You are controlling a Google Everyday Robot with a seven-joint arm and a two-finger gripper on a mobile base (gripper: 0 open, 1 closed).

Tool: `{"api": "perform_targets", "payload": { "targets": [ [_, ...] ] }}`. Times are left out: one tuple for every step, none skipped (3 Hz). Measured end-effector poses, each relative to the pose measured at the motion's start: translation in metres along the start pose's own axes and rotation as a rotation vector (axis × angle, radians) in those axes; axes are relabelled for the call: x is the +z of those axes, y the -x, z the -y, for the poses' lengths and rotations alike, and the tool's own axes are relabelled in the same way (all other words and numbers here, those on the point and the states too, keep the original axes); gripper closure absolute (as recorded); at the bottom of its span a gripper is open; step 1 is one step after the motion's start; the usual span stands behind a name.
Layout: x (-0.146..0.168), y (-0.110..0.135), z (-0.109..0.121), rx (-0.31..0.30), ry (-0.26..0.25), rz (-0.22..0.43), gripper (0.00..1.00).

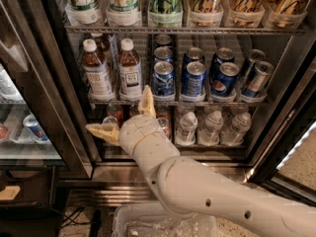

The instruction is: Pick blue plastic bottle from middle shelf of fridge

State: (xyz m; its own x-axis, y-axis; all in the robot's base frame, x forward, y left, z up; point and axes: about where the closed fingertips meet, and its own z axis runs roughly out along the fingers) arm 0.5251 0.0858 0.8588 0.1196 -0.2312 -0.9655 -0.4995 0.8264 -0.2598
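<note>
The blue plastic bottle (130, 69) stands second from the left on the middle shelf (197, 102) of the fridge (47, 88). It holds brown drink and has a white cap and a white label with a dark square emblem. A similar brown bottle (97, 69) with a pale-blue label stands to its left. My gripper (126, 116) is open, its cream fingers (147, 100) spread wide. It hangs in front of the shelf's front edge, just below the two bottles, and touches neither. It holds nothing.
Blue soda cans (193, 79) fill the shelf's right lanes. Tall slim cans (166, 1) stand on the rack above. Red cans (116, 110) and water bottles (212, 127) stand below, partly behind my arm. A smaller cooler (22, 127) is at left and a clear bin (163, 223) below.
</note>
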Motion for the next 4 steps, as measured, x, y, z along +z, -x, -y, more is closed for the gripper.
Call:
{"api": "perform_targets", "payload": {
  "targets": [
    [0.002, -0.001, 0.000, 0.005, -0.014, 0.001, 0.00],
    [0.009, -0.002, 0.001, -0.003, -0.062, 0.002, 0.00],
    [0.019, 0.000, 0.008, -0.015, -0.133, 0.014, 0.00],
    [0.027, 0.003, 0.014, -0.028, -0.188, 0.029, 0.17]
  ]
}}
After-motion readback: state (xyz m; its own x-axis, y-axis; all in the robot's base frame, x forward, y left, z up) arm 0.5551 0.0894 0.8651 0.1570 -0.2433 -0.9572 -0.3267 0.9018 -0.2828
